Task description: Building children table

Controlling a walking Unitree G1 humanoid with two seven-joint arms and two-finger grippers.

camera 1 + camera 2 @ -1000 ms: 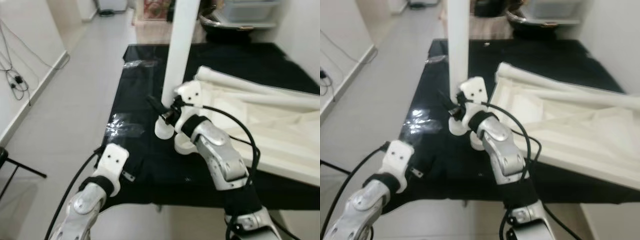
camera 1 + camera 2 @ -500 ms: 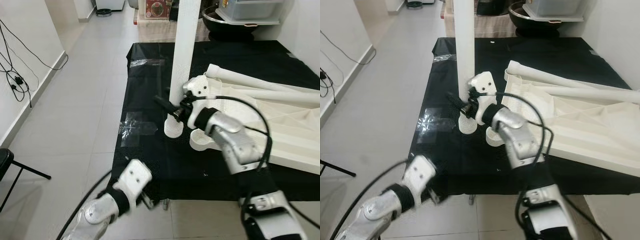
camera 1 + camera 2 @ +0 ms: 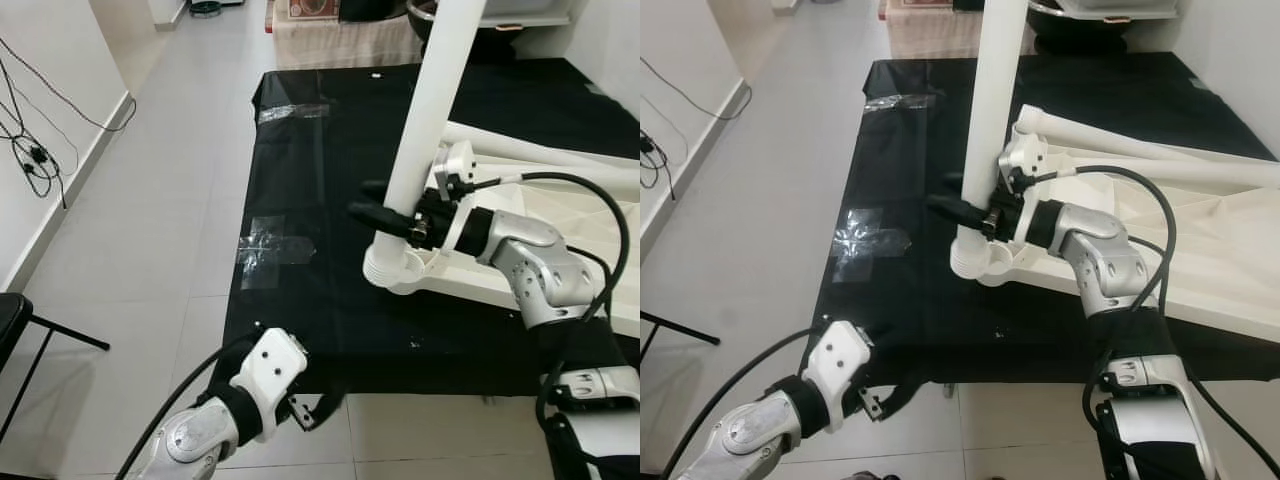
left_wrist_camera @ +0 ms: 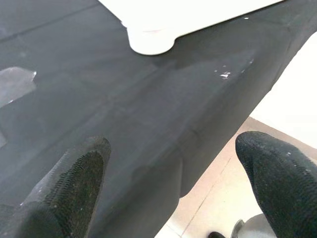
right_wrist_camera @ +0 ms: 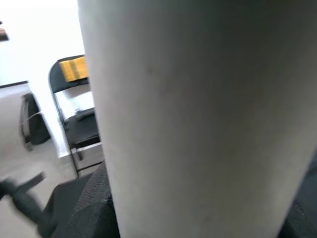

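Observation:
A white table leg (image 3: 425, 120) stands nearly upright on the black-covered table (image 3: 300, 170). Its round foot (image 3: 392, 268) rests against the corner of the white tabletop (image 3: 560, 290), which lies upside down at the right. My right gripper (image 3: 385, 207) is shut on the leg just above the foot, and the leg (image 5: 198, 114) sits between its fingers in the right wrist view. More white legs (image 3: 545, 160) lie along the tabletop's far side. My left gripper (image 4: 168, 198) hangs open and holds nothing, low at the table's front edge (image 3: 300, 410).
Clear tape patches (image 3: 272, 243) shine on the black cloth left of the leg. Tiled floor runs along the left, with cables (image 3: 30, 150) on the wall and a black chair (image 3: 20, 325) at the left edge. A rug and bins stand behind the table.
The camera has shifted. My right gripper has carried the leg rightwards, so its foot now meets the tabletop's corner. My left arm has moved to the table's front edge.

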